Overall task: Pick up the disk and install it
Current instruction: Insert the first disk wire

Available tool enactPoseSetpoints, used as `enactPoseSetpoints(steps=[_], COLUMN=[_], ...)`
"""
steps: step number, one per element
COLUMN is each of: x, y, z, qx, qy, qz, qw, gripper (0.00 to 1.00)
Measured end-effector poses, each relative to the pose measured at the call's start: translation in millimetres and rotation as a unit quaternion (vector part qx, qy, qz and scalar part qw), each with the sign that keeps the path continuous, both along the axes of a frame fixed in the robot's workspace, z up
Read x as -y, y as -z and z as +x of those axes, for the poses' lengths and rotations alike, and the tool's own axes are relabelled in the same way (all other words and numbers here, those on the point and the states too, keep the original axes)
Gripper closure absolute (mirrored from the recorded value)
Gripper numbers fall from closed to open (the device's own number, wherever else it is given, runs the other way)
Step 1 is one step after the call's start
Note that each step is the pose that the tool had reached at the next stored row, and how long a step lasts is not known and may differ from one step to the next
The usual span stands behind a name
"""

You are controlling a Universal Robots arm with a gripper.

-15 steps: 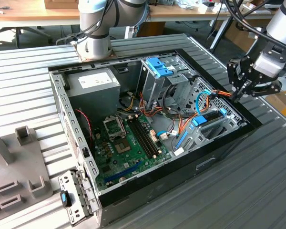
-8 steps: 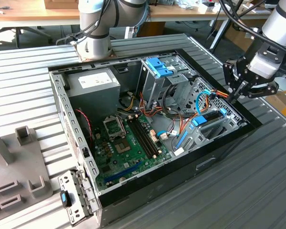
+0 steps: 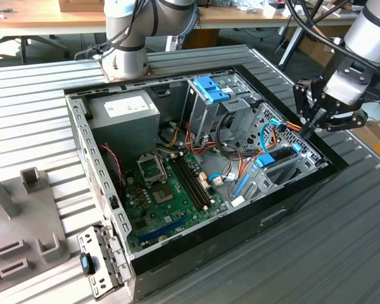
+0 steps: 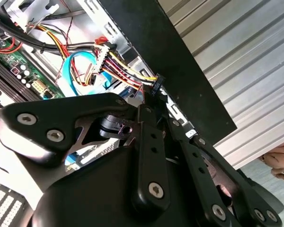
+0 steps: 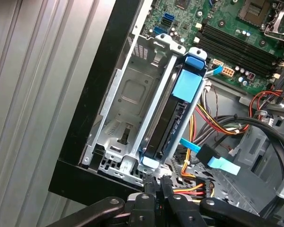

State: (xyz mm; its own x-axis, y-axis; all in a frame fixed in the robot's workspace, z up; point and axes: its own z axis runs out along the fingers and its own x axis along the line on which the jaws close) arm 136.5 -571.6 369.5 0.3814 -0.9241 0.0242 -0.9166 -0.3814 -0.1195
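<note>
One disk (image 5: 173, 120) is shown, standing on edge in the inner part of a grey metal drive cage (image 5: 132, 90) that is against the black wall of the computer case (image 3: 240, 234). Its black body is framed by a bright blue carrier with a blue tab at each end.

One gripper (image 5: 156, 182) sits at the lower centre of the first wrist view. Its two fingertips are drawn together with a black cable connector between them, just beside the near end tab of the disk. Whether they touch the tab cannot be told.

From there the disk's long axis runs up the frame and slightly to the right, directly away from the fingertips, so the tool is in line with the disk rather than across it. In the exterior view the gripper (image 3: 306, 128) is at the right of the frame, above the case rim. The disk (image 3: 280, 154) lies just below it and to its left, with its long axis sloping down toward the left.

Counts:
- Cage bays: two, one filled by the disk and one vacant beside it.
- Arms: one, and it is the only tool near the disk.
- Ribbed light-blue latch (image 3: 210, 88): one, at upper centre.
- Loose perforated bracket (image 3: 100, 263): one, outside the case at lower left.

Judged from its position, the disk is already in its bay.
</note>
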Motion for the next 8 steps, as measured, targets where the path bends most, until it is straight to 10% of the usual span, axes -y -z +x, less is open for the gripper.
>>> enactPoseSetpoints(steps=[8], x=[0.0], y=[0.6], z=[-8.6], qx=[0.0], qy=[0.03], qz=[-0.0016], qw=[0.9996], gripper=[0.84])
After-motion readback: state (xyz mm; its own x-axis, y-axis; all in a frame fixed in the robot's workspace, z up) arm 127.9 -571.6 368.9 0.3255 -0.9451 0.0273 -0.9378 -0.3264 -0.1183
